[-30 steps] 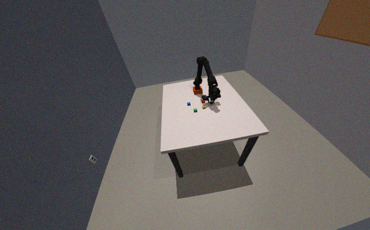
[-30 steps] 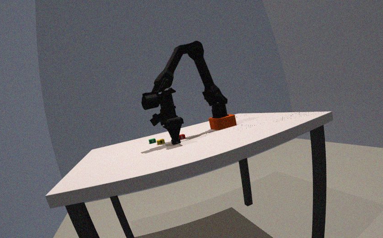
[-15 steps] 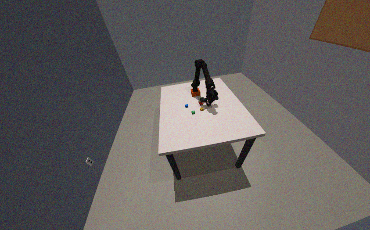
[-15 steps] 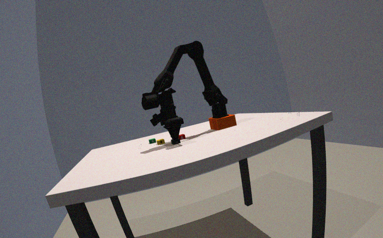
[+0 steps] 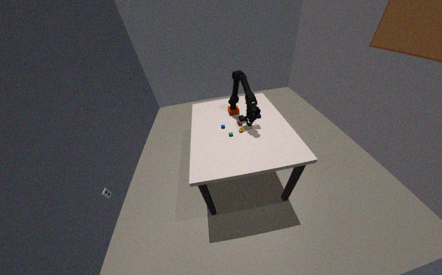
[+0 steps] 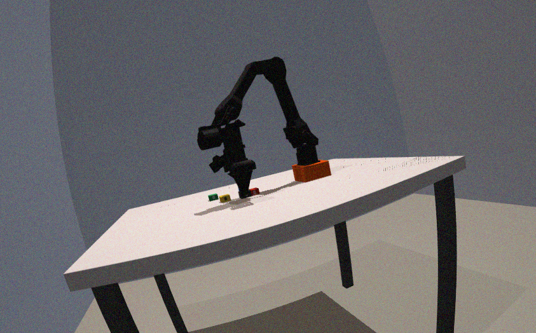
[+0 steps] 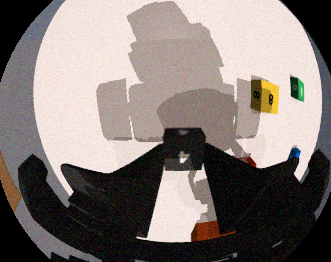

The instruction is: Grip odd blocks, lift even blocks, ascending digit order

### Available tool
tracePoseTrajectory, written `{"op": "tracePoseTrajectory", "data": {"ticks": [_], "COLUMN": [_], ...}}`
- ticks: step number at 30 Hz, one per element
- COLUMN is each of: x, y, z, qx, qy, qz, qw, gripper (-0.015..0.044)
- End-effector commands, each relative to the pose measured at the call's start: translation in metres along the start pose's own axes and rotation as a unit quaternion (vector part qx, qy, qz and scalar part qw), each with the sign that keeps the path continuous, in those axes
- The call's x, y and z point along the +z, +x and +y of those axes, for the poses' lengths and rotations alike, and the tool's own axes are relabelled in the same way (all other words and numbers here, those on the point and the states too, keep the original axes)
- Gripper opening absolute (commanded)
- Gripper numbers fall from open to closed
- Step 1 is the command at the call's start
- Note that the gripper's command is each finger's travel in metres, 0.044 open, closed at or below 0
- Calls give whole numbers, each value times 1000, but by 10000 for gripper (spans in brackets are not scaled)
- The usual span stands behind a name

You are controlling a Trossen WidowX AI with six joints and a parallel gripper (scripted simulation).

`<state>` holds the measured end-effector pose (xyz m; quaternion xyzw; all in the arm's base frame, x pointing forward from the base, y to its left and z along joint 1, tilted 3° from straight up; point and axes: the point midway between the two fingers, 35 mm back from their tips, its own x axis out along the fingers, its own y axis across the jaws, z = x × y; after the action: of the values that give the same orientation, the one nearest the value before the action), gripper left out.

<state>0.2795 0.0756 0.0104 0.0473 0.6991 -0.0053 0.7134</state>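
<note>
My gripper is down at the table, shut on the black block, a finger on each side. The white mark on its top is not readable. The yellow block shows an 8. The green block lies beyond it, its digit too small to read. The red block is close to the gripper, partly hidden by a finger in the wrist view. The blue block is farther off, hidden in the exterior view.
The arm stands on an orange base on the white table. The red and yellow blocks are the nearest neighbours of the gripper. The arm's shadow falls around the gripper and partly over the yellow block.
</note>
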Motion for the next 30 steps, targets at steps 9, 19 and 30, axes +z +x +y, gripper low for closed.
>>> {"op": "tracePoseTrajectory", "data": {"ticks": [9, 19, 30], "x": [0, 0, 0], "y": [-3, 11, 12], "z": [0, 0, 0], "qx": [0, 0, 0], "qy": [1, 1, 1], "qz": [-1, -1, -1], "qw": [1000, 1000, 1000], "gripper": [120, 120, 120]}}
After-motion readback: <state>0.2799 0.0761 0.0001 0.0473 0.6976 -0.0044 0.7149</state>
